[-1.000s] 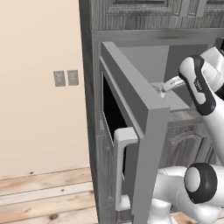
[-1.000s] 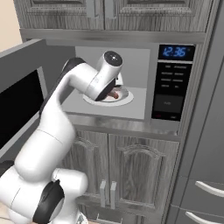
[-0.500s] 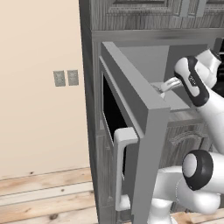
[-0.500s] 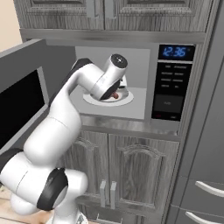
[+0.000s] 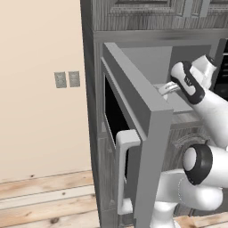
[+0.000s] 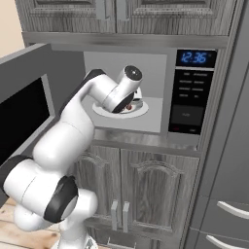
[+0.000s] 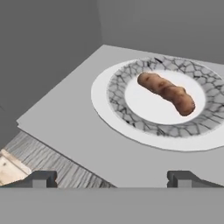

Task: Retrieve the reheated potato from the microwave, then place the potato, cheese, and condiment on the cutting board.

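Observation:
The microwave (image 6: 190,97) stands with its door (image 5: 133,116) swung wide to the left. Inside, the potato (image 7: 166,92), a brownish oblong lump, lies on a white plate with a cracked grey pattern (image 7: 131,119) on the turntable. My arm reaches into the cavity, and the hand (image 6: 127,87) hovers over the near edge of the plate (image 6: 141,111). My gripper (image 7: 113,179) is open with nothing between its fingers, a short way before the potato and not touching it. The cheese, condiment and cutting board are out of view.
The open door's pale bar handle (image 5: 122,169) juts toward me at the left. Grey wood cabinets sit above (image 6: 121,12) and below (image 6: 146,189) the microwave. The cavity's side wall (image 7: 43,57) stands close to the left of the hand.
The hand has edged a little deeper into the microwave cavity while the elbow swung upward. The jaws stayed open and the potato has not moved.

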